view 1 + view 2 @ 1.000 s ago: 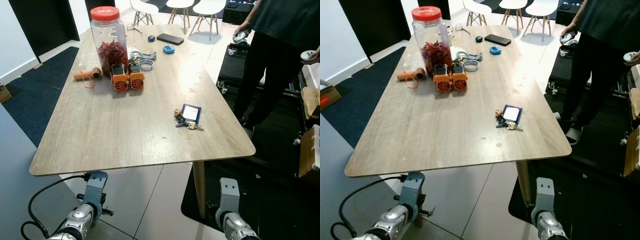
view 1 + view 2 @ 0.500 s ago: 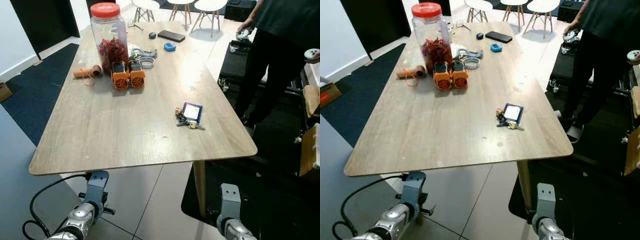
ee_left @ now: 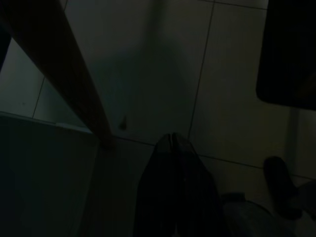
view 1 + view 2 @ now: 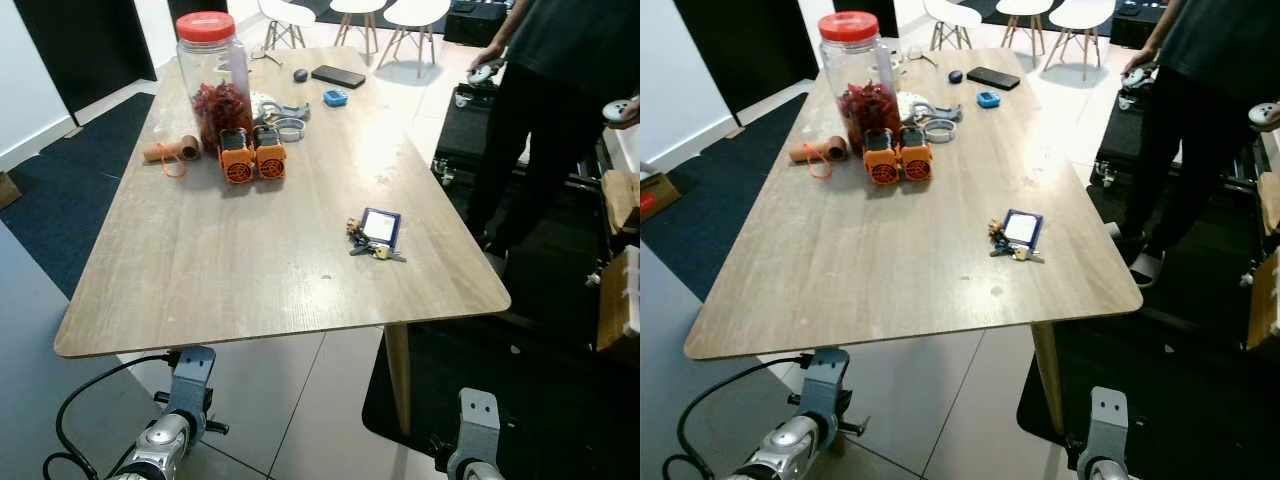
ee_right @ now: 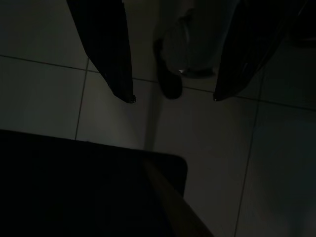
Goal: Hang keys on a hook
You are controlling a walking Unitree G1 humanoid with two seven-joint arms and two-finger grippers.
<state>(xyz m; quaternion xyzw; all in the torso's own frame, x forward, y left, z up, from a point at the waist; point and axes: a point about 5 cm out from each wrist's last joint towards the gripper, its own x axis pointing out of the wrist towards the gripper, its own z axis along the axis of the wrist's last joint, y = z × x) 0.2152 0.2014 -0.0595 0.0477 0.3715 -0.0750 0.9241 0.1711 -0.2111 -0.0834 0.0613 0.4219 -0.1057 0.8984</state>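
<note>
On the wooden table (image 4: 250, 250), keys (image 4: 368, 243) lie, floor seemingly tiled.

Bare tabletop (image 4: 230, 250) around keys (image 4: 372, 232); jar (image 4: 213, 78) well apart.

My left arm (image 4: 170, 440) is silver metal with a grey bracket, small black screws and a looping black cable (image 4: 75, 415). My right arm (image 4: 477, 445) wears a matching grey bracket.

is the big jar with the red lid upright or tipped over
Upright. The jar stands on its base at the far end of the table, red lid on top, behind two orange devices.
</note>
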